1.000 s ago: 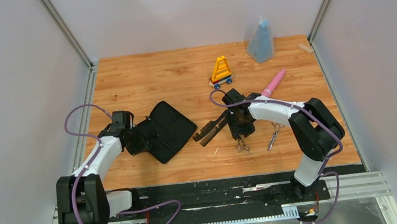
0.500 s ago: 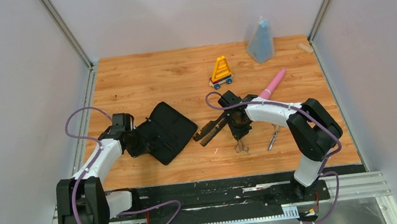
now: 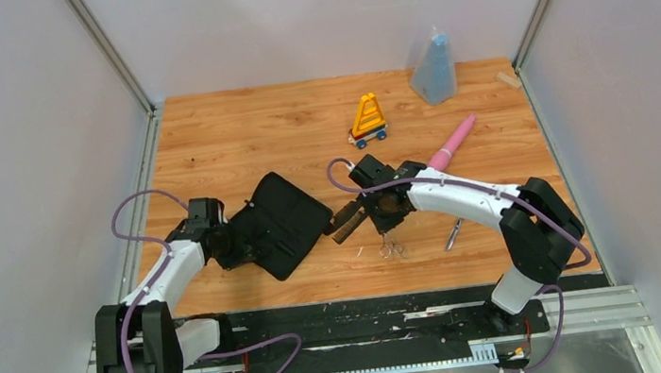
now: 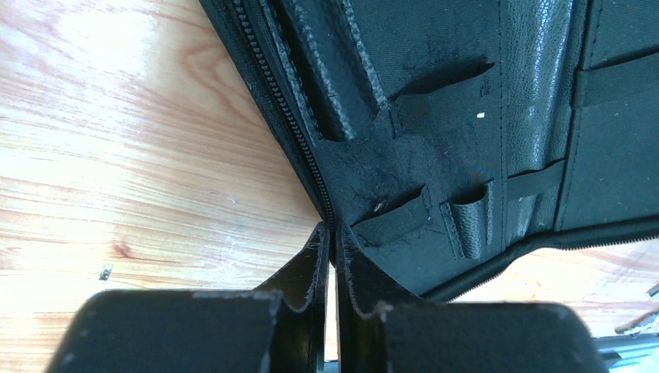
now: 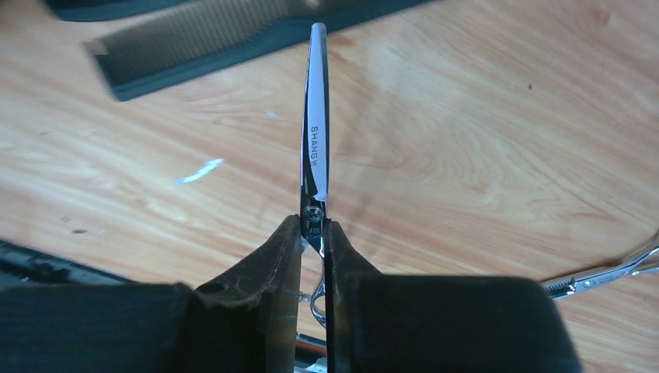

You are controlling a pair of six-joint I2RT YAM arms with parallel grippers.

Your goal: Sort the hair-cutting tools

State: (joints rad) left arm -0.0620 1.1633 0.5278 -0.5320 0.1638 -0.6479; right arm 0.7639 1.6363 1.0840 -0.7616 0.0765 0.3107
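Near the middle of the table (image 3: 234,132), held the scissors (image 5: 315,155) at the pivot with the right gripper (image 5: 313,229), both fingers clamped tight against the screw. Kept the closed blades pointing away from the wrist, the tip just short of the teeth of the nearer of the two combs (image 5: 186,47). Showed the finger rings sticking out below the gripper in the top view. Could not tell whether the blades touched the wood. Saw the second scissors (image 3: 454,232) lying flat to the right, well apart from the first, and the combs side by side between the right gripper and the case (image 3: 284,223).

On the left, pinched the zipped edge of the open black case with the left gripper (image 4: 330,249), fingers drawn together on it. Saw empty elastic loops and pockets inside the case. Farther back, noted a pink wand (image 3: 454,138), a yellow toy (image 3: 368,120) and a blue bag (image 3: 434,69).
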